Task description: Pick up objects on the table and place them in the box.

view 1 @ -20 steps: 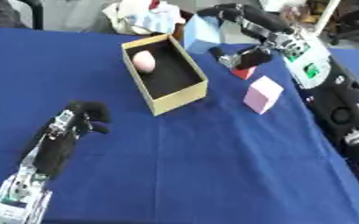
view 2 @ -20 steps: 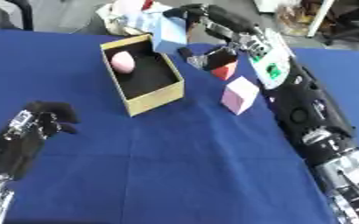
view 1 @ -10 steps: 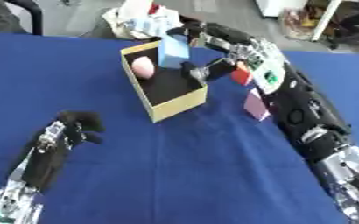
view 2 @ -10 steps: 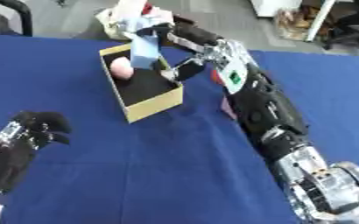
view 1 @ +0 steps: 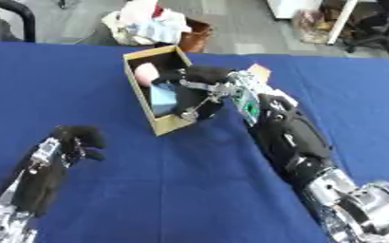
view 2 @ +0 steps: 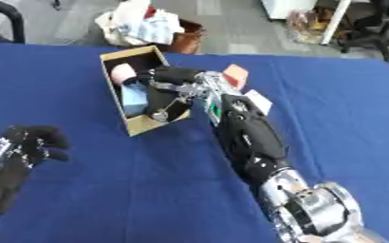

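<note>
Left eye view: right hand (view 1: 199, 91) inside tan cardboard box (view 1: 137, 59), fingers curled round light blue block (view 1: 162, 98); pink egg-shaped object (view 1: 146, 73) beside. Left hand (view 1: 71, 143) idle, fingers curled, empty.

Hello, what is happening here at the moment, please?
The right robot hand is inside the cardboard box on the blue table, holding a light blue block next to a pink egg-shaped thing. The left robot hand rests idle near the lower left, fingers curled.
</note>
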